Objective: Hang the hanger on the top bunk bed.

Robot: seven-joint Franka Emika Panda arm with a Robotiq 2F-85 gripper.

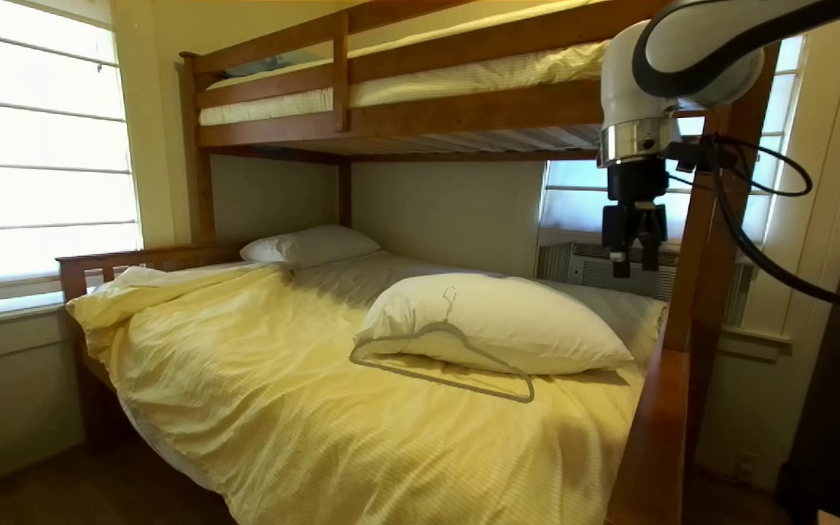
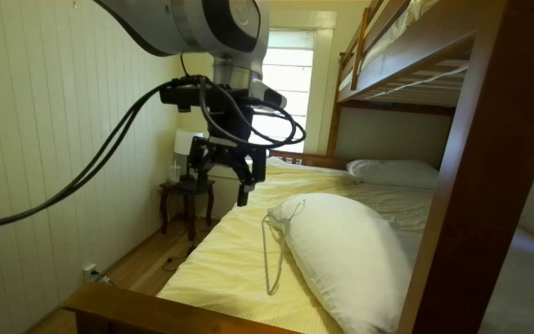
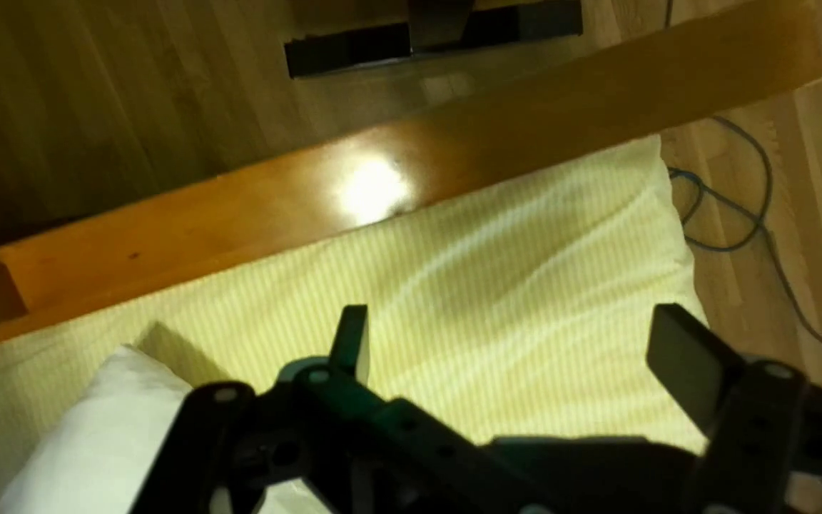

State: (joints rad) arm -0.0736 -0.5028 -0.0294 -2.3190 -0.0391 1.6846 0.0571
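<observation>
The thin grey hanger (image 1: 440, 327) leans on the white pillow (image 1: 500, 310), its hook on the pillow and its long bar on the yellow blanket (image 1: 281, 408). The hanger shows edge-on in an exterior view (image 2: 266, 260); it is not visible in the wrist view. My gripper (image 1: 636, 266) points down above the bed's foot end, higher than the hanger and apart from it. It is open and empty (image 2: 222, 195); in the wrist view its fingers (image 3: 511, 318) stand wide apart over blanket. The top bunk bed (image 1: 475, 106) has plank guard rails and shows in both exterior views (image 2: 415, 60).
A thick brown bunk post (image 2: 471, 185) stands beside the arm. The wooden footboard rail (image 3: 375, 185) runs along the bed's end. Black cables (image 2: 109, 148) hang from the wrist. A second pillow (image 1: 318, 246) lies at the far end. A nightstand (image 2: 187, 188) holds a lamp.
</observation>
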